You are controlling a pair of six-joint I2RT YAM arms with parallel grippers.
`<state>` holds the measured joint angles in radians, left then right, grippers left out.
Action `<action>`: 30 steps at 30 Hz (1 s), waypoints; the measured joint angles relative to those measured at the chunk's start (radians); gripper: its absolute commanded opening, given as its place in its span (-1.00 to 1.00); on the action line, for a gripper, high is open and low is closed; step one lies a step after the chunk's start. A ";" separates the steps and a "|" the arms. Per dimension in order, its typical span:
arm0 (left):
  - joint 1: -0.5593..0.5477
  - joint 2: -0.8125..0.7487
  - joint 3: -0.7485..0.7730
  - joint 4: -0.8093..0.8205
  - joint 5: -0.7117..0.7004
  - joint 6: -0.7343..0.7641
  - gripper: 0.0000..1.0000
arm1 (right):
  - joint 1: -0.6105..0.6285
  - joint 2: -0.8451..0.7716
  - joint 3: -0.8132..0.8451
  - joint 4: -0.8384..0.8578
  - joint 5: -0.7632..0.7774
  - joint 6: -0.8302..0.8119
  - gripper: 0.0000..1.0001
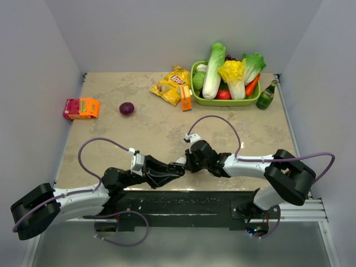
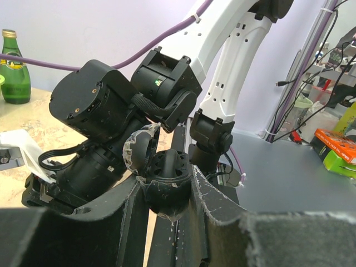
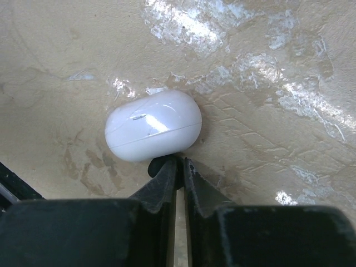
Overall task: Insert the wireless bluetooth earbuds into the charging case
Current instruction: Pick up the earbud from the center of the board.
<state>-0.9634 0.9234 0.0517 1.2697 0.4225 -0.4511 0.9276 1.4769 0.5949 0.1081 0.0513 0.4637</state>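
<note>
**A:** What is the left gripper doing?

**B:** The left gripper (image 2: pixel 167 192) is clamping a black case (image 2: pixel 167 173), with one finger pressing on each side of it. The lid (image 2: pixel 139 151) is standing open on the left of that wrist view.

**A:** And the right gripper?

**B:** The right gripper (image 3: pixel 181 164) is pointing down at the table (image 3: pixel 267 67). Its jaws are sitting almost together, with only a thin slit showing between them. A small dark lump (image 3: pixel 157 166) is showing at the tip of one finger. It may be a black earbud, but I am not able to tell what it is or whether it is being pinched.

**A:** Where is the white case lying?

**B:** The white case (image 3: pixel 153 125) is lying closed on the table, just beyond those fingertips and about touching them.

**A:** Are you seeing the earbuds anywhere else?

**B:** No, that lump is the only candidate. The hollow of the black case is too dark to read.

**A:** How are the arms sitting?

**B:** Both are reaching toward the middle of the table near its front edge, so the grippers are nearly meeting. The right arm's wrist (image 2: pixel 100 105) is filling the view just behind the black case.

**A:** What else is lying around?

**B:** A green basket (image 1: pixel 233 102) of vegetables is sitting at the far edge, with a bottle (image 1: pixel 267 95) just to its right and a chip bag (image 1: pixel 168 88) to its left. An onion (image 1: pixel 127 108) and a pink-orange box (image 1: pixel 82 108) are lying farther left. All of these are well apart from the grippers.
</note>
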 measured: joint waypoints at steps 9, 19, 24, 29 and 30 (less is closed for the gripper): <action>0.000 -0.002 0.000 -0.003 0.000 0.000 -1.00 | 0.002 -0.016 -0.019 0.005 0.000 0.039 -1.00; 0.000 -0.009 0.000 -0.010 0.000 0.001 -1.00 | 0.008 -0.190 -0.081 -0.056 0.006 0.109 -1.00; 0.000 -0.009 0.000 -0.009 0.000 0.001 -1.00 | 0.008 -0.251 -0.108 -0.072 0.012 0.130 -1.00; 0.000 -0.009 0.000 -0.008 -0.006 0.002 -1.00 | 0.008 -0.434 -0.124 -0.126 0.069 0.137 -1.00; 0.000 -0.008 0.000 -0.008 -0.010 0.002 -1.00 | 0.008 -0.482 -0.119 -0.142 0.087 0.134 -1.00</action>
<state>-0.9634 0.9150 0.0517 1.2613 0.4126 -0.4488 0.9360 0.9951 0.4755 -0.0338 0.1383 0.5972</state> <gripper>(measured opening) 0.346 0.007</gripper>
